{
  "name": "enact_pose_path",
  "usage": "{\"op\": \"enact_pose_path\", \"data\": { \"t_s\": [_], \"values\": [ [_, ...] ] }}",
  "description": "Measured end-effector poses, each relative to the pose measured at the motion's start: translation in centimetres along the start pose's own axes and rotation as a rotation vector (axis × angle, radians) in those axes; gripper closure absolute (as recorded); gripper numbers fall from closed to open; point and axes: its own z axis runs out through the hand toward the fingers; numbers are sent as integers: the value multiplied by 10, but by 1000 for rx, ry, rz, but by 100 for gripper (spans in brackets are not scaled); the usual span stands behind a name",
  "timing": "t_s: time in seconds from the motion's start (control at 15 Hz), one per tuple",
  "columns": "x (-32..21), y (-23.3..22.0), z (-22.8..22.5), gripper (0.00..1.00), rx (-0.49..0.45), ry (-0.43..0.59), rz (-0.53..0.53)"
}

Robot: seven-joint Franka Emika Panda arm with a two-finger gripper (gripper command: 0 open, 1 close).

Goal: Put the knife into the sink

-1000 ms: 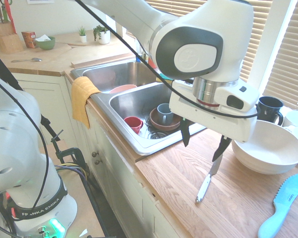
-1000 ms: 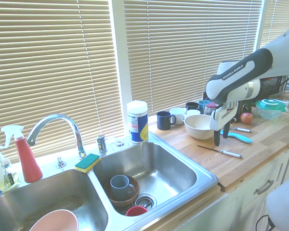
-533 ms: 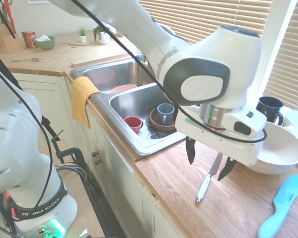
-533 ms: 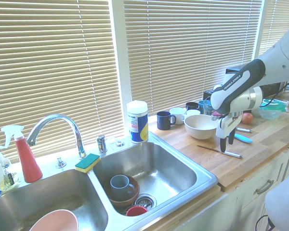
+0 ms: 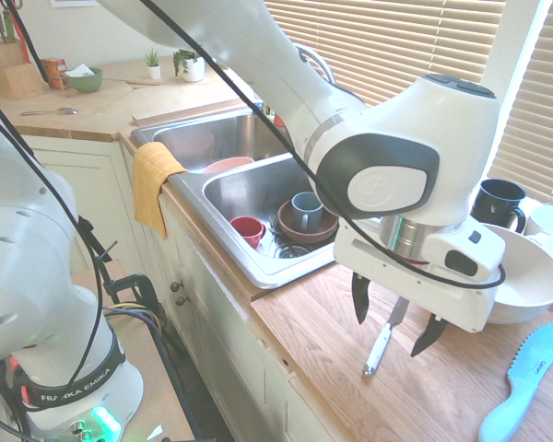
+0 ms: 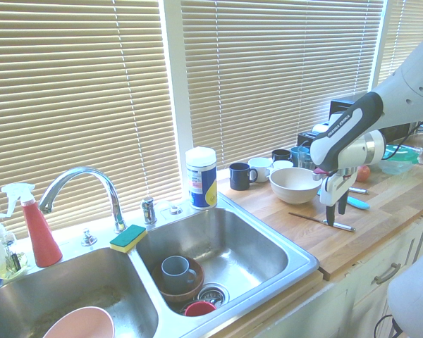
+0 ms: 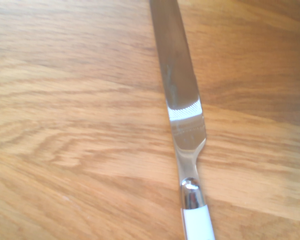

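While end effector (image 5: 401, 338) hovers spread, empty, knife (image 5: 379, 349) lies near counter edge (image 5: 295, 366).

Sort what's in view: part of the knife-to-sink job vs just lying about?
Job:
- slim table knife
- sink
- gripper, open above the knife

Just lying about:
- blue serrated knife
- large white bowl
- sponge
- red cup
- yellow cloth

Knife (image 5: 378, 350) on countertop (image 5: 304, 322), between sink (image 5: 267, 272) and serrated knife (image 5: 523, 382).
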Motion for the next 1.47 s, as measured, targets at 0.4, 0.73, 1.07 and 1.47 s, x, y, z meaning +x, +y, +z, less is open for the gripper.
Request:
{"op": "enact_pose_path", "data": {
  "t_s": [0.4,0.73,1.07,1.47],
  "values": [
    [3,-1,9,100,-5,-6,0],
    [4,-4,16,100,-10,-13,1],
    [5,-8,18,100,-11,-9,8],
    [6,-10,17,100,-11,-4,13]
  ]
}}
